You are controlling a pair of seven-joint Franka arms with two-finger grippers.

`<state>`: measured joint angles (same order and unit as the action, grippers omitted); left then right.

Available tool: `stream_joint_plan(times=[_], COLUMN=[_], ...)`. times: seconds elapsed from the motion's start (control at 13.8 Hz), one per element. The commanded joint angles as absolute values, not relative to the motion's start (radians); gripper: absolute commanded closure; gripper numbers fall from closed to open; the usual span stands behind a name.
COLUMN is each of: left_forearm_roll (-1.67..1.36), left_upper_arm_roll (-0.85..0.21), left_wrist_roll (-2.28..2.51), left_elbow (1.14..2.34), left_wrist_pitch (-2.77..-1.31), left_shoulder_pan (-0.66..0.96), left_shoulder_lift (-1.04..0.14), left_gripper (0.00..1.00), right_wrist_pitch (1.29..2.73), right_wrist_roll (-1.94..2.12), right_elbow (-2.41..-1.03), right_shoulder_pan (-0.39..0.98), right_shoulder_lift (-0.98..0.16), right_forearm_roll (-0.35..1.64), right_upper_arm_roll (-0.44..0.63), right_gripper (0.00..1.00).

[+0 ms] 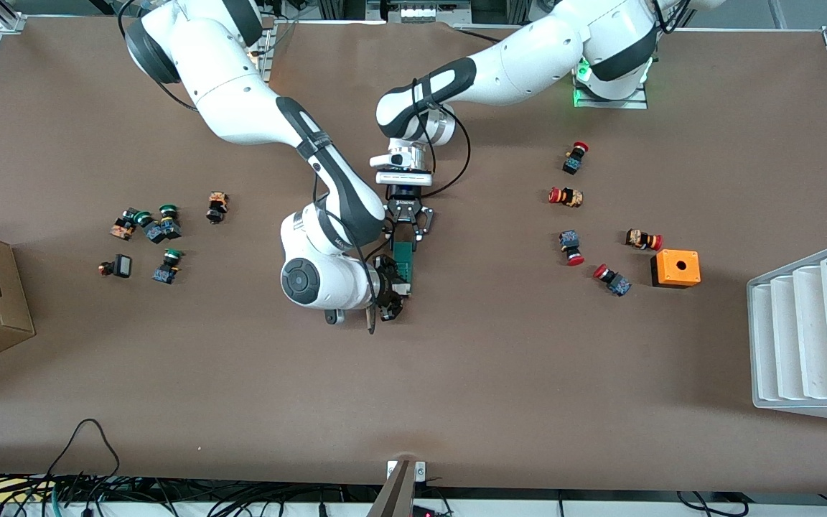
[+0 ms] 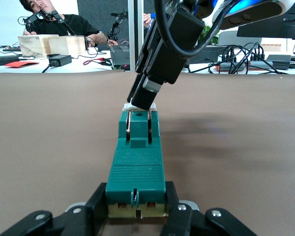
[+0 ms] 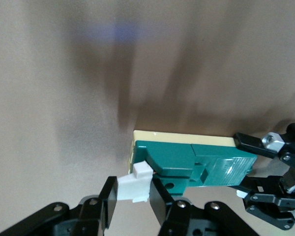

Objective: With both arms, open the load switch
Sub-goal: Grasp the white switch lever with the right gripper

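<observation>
Reaching the load switch (image 1: 404, 260) from its two ends, both arms work at the middle of the brown table (image 1: 456, 373). From the largest to the smallest: the right arm (image 1: 255, 108) reaches down from its base, its bulky wrist covering part of the scene in the front view, and the left arm (image 1: 500, 64) comes in from the other base. The left gripper (image 2: 136, 206) is pressed together on the end of the green block that is farther from the front camera, its fingers (image 2: 101, 204) tight on both sides. The right gripper (image 3: 132, 196) is open around the white tab (image 3: 133, 186) at the nearer end. The switch appears to lie low on the table or just above it; which one, the pictures do not tell. The step in hand seems to be the grip before opening: the body is fixed and the tab is not yet caught. The next move probably calls for a grip on the tab, then a pull or a turn of it away from the body while the left gripper does not let go. In the front view the right gripper is mostly hidden under its own wrist, and the tab is too small to make out there. Red and green push buttons (image 1: 571, 248) and an orange box (image 1: 675, 268) lie well apart.
</observation>
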<state>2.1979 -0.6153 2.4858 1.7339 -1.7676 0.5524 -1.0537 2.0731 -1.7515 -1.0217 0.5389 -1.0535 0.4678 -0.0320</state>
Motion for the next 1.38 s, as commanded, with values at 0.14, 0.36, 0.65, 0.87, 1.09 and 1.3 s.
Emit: stream_joint_plan(times=[0.14, 0.36, 0.65, 0.87, 1.09, 1.3], left_forearm_roll=[2.256, 2.256, 2.256, 2.256, 2.256, 2.256], left_upper_arm_roll=[-0.634, -0.634, -0.634, -0.634, -0.634, -0.634], left_wrist_roll=[2.48, 2.479, 2.48, 2.479, 2.479, 2.479], left_elbow=[1.667, 1.667, 1.667, 1.667, 1.667, 1.667], left_wrist_pitch=[-1.813, -1.813, -1.813, -1.813, -1.813, -1.813], left_shoulder_pan=[0.555, 0.555, 0.555, 0.555, 0.555, 0.555], left_shoulder_lift=[-1.089, -1.089, -1.089, -1.089, -1.089, -1.089], left_gripper=[1.0, 1.0, 1.0, 1.0, 1.0, 1.0], right_wrist_pitch=[2.075, 2.074, 2.075, 2.074, 2.074, 2.075], right_wrist_roll=[-1.752, -1.741, -1.73, -1.727, -1.727, -1.717], right_elbow=[-1.104, -1.133, -1.169, -1.19, -1.193, -1.232], right_shoulder_pan=[0.545, 0.545, 0.548, 0.551, 0.552, 0.552], right_shoulder_lift=[-0.996, -0.968, -0.939, -0.923, -0.919, -0.89], right_forearm_roll=[0.445, 0.445, 0.439, 0.428, 0.423, 0.423], right_upper_arm_roll=[-0.032, -0.032, -0.034, -0.034, -0.035, -0.035], right_gripper=[0.74, 0.74, 0.74, 0.74, 0.74, 0.74])
